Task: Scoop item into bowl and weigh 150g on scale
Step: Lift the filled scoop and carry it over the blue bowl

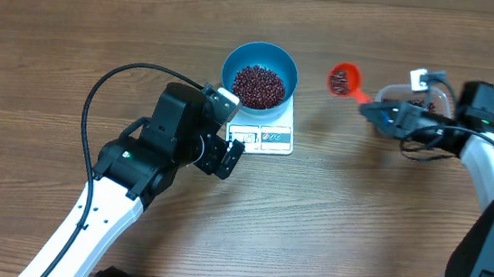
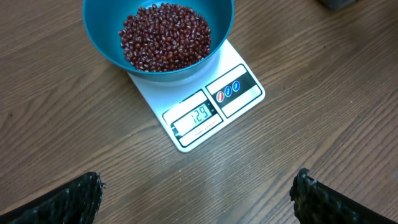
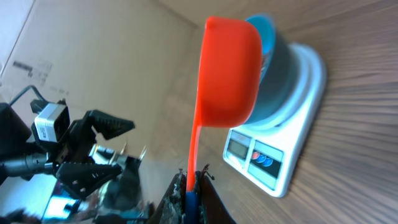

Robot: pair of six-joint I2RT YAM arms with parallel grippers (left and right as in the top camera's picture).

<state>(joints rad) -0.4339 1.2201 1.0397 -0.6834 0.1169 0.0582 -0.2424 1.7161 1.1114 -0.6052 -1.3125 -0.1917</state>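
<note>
Red-brown beans point(image 1: 259, 85): loose heap in the blue bowl point(image 1: 232, 63). The bowl sits on the far end of the white scale point(image 1: 276, 139); display end faces the near edge and reads 129. Scale is mid-worktop point(image 1: 56, 47), toward the far edge. Orange scoop point(image 1: 344, 79) is right of the bowl, not touching, with some beans inside. Right gripper point(image 1: 384, 111) is clamped on the scoop handle. Left gripper point(image 2: 198, 200) has its jaws wide and empty, near the scale's display end.

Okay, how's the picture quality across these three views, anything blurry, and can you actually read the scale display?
Overhead: even light, soft shadows, sharp except for the motion-blurred right gripper and scoop, but the scale display is too small to read. Left wrist: crisp, the display digits legible without glare. Right wrist: tilted, the orange scoop looms close, lower left washed-out and blurred, display unreadable.
</note>
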